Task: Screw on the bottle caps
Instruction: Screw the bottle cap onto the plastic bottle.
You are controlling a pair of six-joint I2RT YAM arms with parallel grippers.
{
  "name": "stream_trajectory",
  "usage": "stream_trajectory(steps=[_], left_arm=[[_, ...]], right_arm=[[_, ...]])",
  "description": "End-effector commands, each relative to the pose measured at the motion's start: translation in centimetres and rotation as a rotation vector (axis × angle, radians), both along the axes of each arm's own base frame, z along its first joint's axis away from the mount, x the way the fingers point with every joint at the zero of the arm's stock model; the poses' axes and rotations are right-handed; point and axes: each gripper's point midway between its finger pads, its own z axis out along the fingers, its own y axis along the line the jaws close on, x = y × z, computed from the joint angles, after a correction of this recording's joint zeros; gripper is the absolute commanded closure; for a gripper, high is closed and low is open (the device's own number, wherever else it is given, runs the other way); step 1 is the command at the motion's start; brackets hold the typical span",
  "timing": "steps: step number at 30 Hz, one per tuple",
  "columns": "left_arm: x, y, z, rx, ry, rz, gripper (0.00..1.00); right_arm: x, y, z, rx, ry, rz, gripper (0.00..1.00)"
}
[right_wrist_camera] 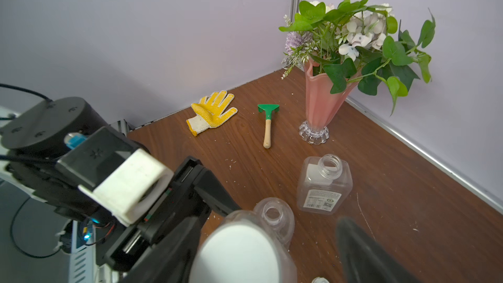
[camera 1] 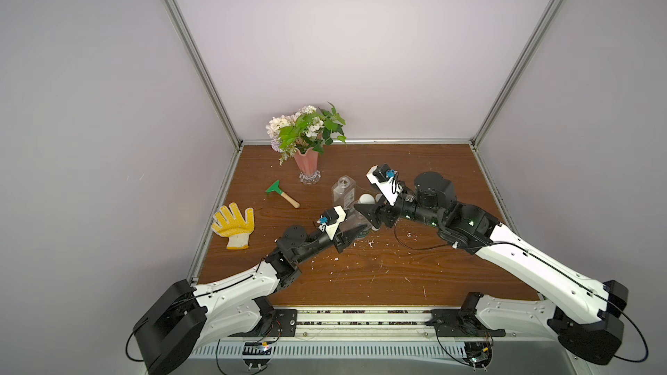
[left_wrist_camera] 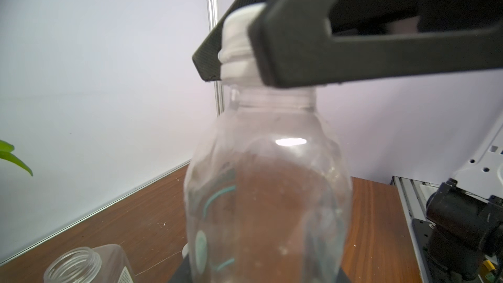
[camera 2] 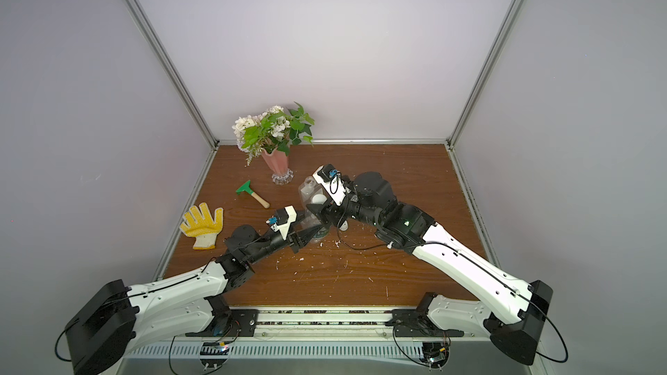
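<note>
My left gripper (camera 1: 355,234) holds the body of a rounded clear bottle (left_wrist_camera: 266,186), which is upright above the table. A white cap (left_wrist_camera: 236,42) sits on its neck. My right gripper (right_wrist_camera: 258,240) is open around that cap (right_wrist_camera: 239,251), with a clear gap to one finger (right_wrist_camera: 362,251). In both top views the two grippers meet mid-table (camera 2: 317,211). A square labelled bottle (right_wrist_camera: 324,186) and another clear bottle (right_wrist_camera: 275,216) stand uncapped just behind. A loose white cap (right_wrist_camera: 319,280) lies on the table beside the held bottle.
A pink vase of flowers (camera 1: 306,164) stands at the back left. A green hand rake (camera 1: 283,193) and a yellow glove (camera 1: 234,225) lie to the left. White crumbs (camera 1: 361,247) dot the wooden table (camera 1: 451,174), which is walled on three sides.
</note>
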Motion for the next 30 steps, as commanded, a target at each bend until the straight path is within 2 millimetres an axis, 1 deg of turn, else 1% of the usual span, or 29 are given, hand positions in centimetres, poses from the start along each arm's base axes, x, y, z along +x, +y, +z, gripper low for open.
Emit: stream_trajectory(steps=[1, 3, 5, 8, 10, 12, 15, 19, 21, 23, 27, 30], left_arm=[[0.1, 0.3, 1.7, -0.051, -0.034, 0.01, 0.5], [0.0, 0.3, 1.7, -0.054, -0.028, 0.006, 0.5], [-0.1, 0.2, 1.7, -0.058, -0.024, -0.002, 0.51], [-0.4, 0.0, 1.9, -0.061, -0.023, -0.032, 0.5], [-1.0, -0.4, 2.1, -0.062, -0.029, -0.069, 0.5], [-1.9, -0.7, 2.5, -0.068, -0.043, -0.127, 0.5], [-3.5, -1.4, 3.0, -0.072, -0.066, -0.225, 0.5], [-4.8, -2.0, 3.7, -0.071, -0.083, -0.316, 0.51], [-4.9, -2.1, 3.8, -0.07, -0.085, -0.328, 0.51], [-5.0, -2.1, 3.8, -0.069, -0.086, -0.332, 0.51], [-4.9, -2.2, 3.8, -0.069, -0.088, -0.332, 0.51], [-4.9, -2.2, 3.8, -0.068, -0.088, -0.334, 0.51]], right_arm=[[-1.2, -0.9, 3.4, 0.049, -0.064, 0.054, 0.04], [-2.0, -1.1, 3.6, 0.045, -0.076, 0.107, 0.01], [-3.2, -1.3, 4.0, 0.044, -0.093, 0.194, 0.01], [-5.7, -1.7, 4.8, 0.047, -0.133, 0.355, 0.01], [-7.4, -2.1, 5.5, 0.053, -0.174, 0.459, 0.01], [-8.4, -2.5, 6.3, 0.06, -0.217, 0.522, 0.01], [-8.6, -2.7, 7.1, 0.052, -0.276, 0.55, 0.01], [-8.3, -2.0, 7.2, 0.037, -0.288, 0.596, 0.06], [-7.9, -1.5, 6.9, 0.033, -0.276, 0.613, 0.09], [-7.7, -1.0, 6.4, 0.032, -0.259, 0.627, 0.11], [-7.6, -0.5, 5.5, 0.041, -0.237, 0.65, 0.15], [-7.3, -0.4, 4.6, 0.031, -0.224, 0.646, 0.21]])
